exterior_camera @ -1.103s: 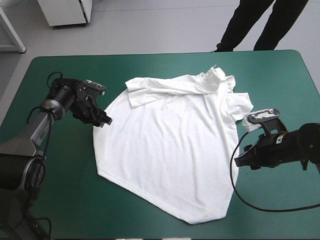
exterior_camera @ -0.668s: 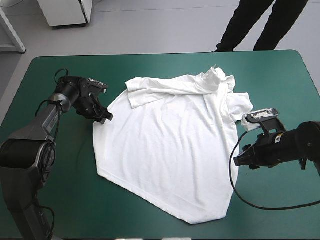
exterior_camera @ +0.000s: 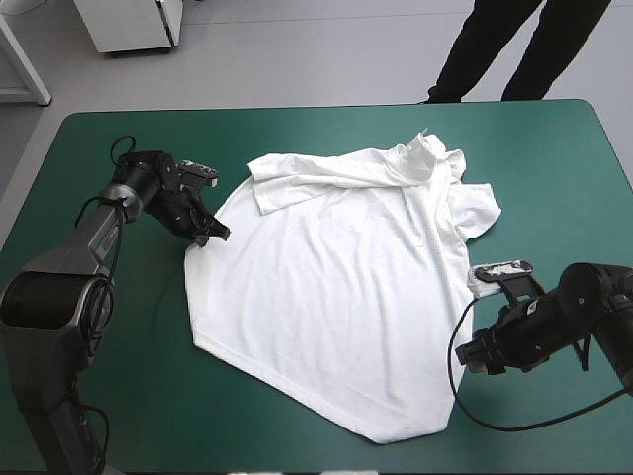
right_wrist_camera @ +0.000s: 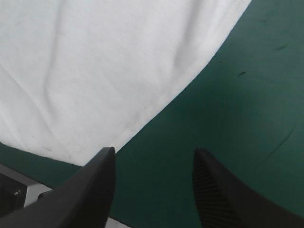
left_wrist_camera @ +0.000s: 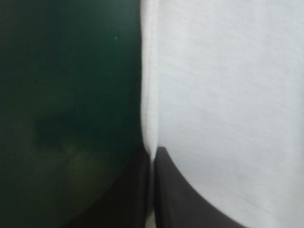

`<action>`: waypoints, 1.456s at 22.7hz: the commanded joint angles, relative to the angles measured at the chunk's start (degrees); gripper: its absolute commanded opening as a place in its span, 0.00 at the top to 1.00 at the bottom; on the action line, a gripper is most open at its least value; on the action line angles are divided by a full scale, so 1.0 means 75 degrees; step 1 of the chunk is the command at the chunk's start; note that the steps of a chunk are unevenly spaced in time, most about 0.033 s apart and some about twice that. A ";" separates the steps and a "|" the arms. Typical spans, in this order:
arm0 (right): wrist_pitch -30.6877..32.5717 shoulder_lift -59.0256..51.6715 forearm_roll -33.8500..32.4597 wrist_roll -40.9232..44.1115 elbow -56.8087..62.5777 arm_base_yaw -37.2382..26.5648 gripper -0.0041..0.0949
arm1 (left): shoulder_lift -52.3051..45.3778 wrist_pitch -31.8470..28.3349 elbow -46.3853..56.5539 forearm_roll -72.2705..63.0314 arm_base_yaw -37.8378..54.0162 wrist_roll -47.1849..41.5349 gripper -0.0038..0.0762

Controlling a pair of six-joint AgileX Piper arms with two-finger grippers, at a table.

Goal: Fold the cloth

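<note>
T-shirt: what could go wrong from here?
The left tool pinches the T-shirt only at its very edge, so the cloth may slip out on lifting.
The right tool stands open over bare teal-green cover, the hem just ahead of it. Closing here would probably miss the cloth.

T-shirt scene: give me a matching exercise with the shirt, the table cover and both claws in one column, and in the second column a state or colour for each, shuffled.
Column one:
1. left claw
2. right claw
3. T-shirt
4. table cover

Column two:
A. teal-green
B. open, over bare cover beside the shirt's edge
C. white, spread out mostly flat
D. shut on the shirt's edge

Pairs: 1-D, 2-B, 3-C, 4-A
</note>
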 commanded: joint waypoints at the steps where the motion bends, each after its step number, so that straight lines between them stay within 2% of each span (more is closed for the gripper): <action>1: 0.0117 -0.0096 0.0346 -0.0029 0.0144 0.0012 0.47 | -0.0307 0.0201 -0.0159 -0.0046 -0.0001 0.0014 0.98; 6: -0.0470 -0.0016 0.0209 -0.0166 0.0324 0.0012 0.47 | -0.0307 0.0285 -0.0159 -0.0343 -0.0018 0.0069 0.98; 12: -0.0917 0.0903 -0.0119 -0.0186 0.0266 0.0012 0.47 | -0.0307 0.0353 -0.0177 -0.0362 -0.0018 0.0094 0.98; 20: -0.1063 0.2598 -0.0064 -0.0490 -0.1062 0.0074 0.47 | -0.0307 0.0421 -0.0177 -0.0362 -0.0018 0.0269 0.98; 24: -0.1104 0.2965 -0.0621 -0.0375 -0.1269 0.0610 0.47 | -0.0307 0.0408 -0.0177 -0.0362 -0.0018 0.0269 0.98; 29: -0.1378 0.3271 -0.1797 0.0321 -0.1317 0.1148 0.47 | -0.0307 0.0392 -0.0177 -0.0393 -0.0018 0.0305 0.98; 33: -0.1273 0.3493 -0.1830 0.0378 -0.1317 0.1148 0.48 | -0.0307 0.0406 -0.0177 -0.0426 -0.0018 0.0322 0.98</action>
